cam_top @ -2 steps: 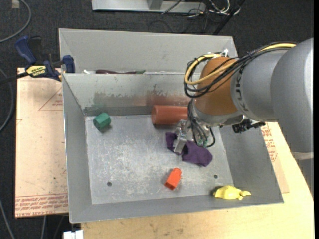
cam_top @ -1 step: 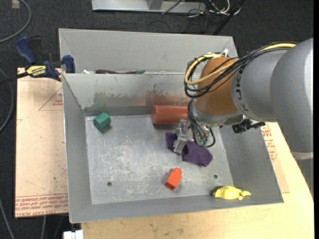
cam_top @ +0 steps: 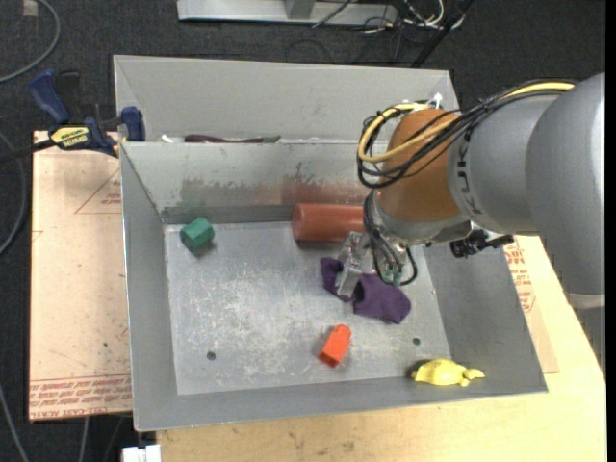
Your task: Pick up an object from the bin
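The arm (cam_top: pixel 539 162) bends in over the bin's (cam_top: pixel 241 287) right edge, gripper (cam_top: pixel 358 264) down on a purple lump (cam_top: pixel 381 302) mid-floor; its grip cannot be told.

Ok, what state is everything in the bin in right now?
gripper: down at the purple cloth-like thing.
purple cloth-like thing: crumpled, on the floor mid-bin.
red-brown cylinder: on its side by the back wall.
green block: loose, back left.
orange block: loose, near the front.
yellow toy: lying front right.

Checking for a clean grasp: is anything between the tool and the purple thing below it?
Nothing visible. The tool is right over the purple thing; the reddish cylinder lies just behind, off to the side.
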`<state>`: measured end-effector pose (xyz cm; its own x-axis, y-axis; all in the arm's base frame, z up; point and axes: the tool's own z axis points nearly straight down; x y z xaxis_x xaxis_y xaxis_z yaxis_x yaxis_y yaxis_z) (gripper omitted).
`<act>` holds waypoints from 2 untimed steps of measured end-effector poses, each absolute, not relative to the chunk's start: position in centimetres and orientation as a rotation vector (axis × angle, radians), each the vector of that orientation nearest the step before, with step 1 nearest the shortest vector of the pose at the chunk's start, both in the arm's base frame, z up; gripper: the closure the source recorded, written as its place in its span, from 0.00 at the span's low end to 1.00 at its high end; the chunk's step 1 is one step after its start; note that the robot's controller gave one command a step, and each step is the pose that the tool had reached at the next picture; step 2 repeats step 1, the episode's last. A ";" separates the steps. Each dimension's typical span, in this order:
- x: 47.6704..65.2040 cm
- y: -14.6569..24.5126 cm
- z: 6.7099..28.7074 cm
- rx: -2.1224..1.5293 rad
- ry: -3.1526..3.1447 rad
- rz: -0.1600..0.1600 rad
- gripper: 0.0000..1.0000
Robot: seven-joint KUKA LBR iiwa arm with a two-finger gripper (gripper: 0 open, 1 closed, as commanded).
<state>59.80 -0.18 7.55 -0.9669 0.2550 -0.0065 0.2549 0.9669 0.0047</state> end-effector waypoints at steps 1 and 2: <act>59.6 -0.2 9.6 0.403 3.114 0.006 1.00; 59.6 -0.2 9.6 0.403 3.114 0.006 1.00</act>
